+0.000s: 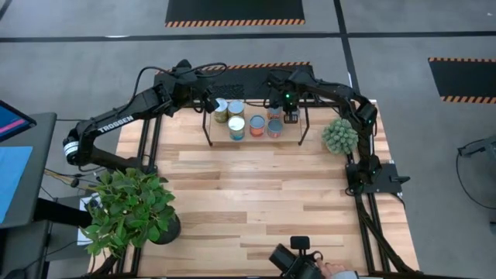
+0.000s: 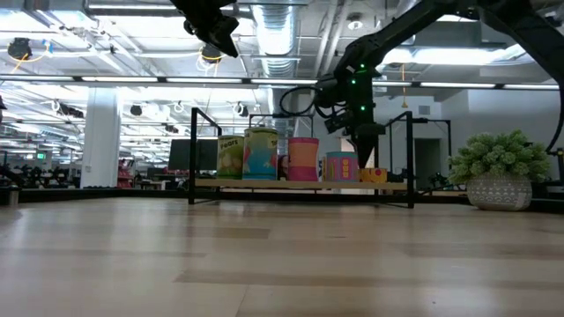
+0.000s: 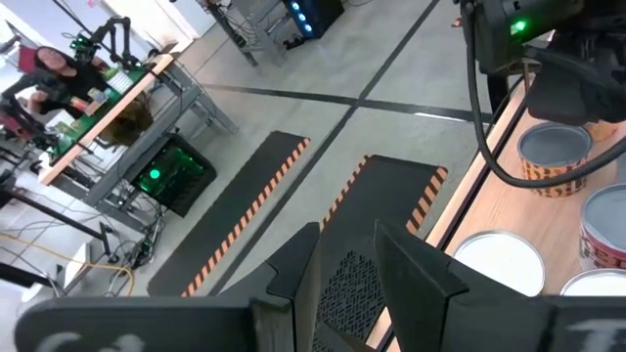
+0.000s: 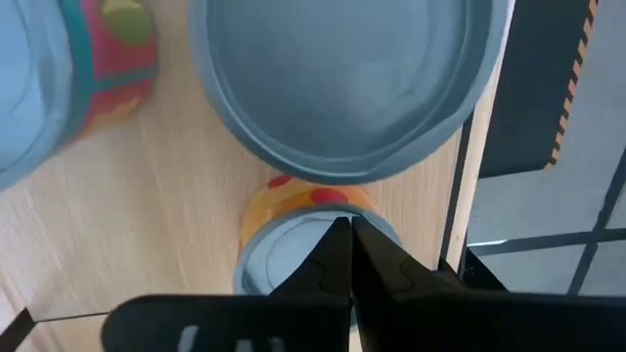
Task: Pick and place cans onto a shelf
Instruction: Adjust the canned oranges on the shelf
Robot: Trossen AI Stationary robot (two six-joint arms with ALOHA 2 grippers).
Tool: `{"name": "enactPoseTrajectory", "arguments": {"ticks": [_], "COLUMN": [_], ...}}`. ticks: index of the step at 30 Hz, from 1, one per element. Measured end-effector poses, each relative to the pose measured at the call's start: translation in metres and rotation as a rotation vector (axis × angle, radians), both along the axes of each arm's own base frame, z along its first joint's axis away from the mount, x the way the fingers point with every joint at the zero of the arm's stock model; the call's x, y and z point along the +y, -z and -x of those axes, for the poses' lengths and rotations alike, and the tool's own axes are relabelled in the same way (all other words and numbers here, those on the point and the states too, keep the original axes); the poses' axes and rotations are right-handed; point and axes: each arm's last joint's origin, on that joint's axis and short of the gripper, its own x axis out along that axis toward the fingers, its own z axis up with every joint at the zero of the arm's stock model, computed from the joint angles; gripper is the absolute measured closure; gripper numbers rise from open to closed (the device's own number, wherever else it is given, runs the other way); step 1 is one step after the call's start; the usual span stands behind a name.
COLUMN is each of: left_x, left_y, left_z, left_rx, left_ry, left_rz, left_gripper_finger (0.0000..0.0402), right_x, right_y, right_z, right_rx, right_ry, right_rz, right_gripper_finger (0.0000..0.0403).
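Left arm reaches in from nine o'clock, its left gripper [image 1: 203, 99] raised off the eleven o'clock corner of the shelf [image 1: 256, 138], well above the board in the low view; the jaws stand apart with nothing between them, so this arm looks to be waiting. On the shelf, from left: a green-labelled can [image 2: 230, 157], a taller can [image 2: 260, 154], a pink can [image 2: 302, 159], a shorter blue-and-pink can [image 2: 341, 165], and at the right end a squat orange can [image 2: 374, 175]. From overhead they sit in two rows, and the plank table [image 1: 256, 201] in front carries no can that I can see. The right gripper [image 2: 365, 148] hangs straight over the orange can at the shelf's two o'clock end; in the right wrist view its fingers [image 4: 337, 259] are drawn together to a thin slit above the can's top, gripping nothing. Judgement: the orange can is set down and the right gripper is still working at it. The later retreat calls for a straight lift clear of the neighbouring tops, since the big can [image 4: 342, 88] stands just beside it and a sideways drag could topple the row.
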Motion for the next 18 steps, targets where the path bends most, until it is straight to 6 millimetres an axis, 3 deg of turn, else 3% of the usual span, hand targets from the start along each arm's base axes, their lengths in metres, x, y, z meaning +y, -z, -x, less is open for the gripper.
{"name": "enactPoseTrajectory", "arguments": {"ticks": [18], "left_x": [0.0], "left_y": [0.0], "left_z": [0.0], "left_rx": [0.0], "left_ry": [0.0], "left_rz": [0.0], "left_gripper_finger": [0.0308], "right_x": [-0.0011], "right_y": [-0.0016], "right_z": [0.0025], "right_rx": [0.061], "right_ry": [-0.008], "right_rz": [0.056], "right_gripper_finger": [0.0387]}}
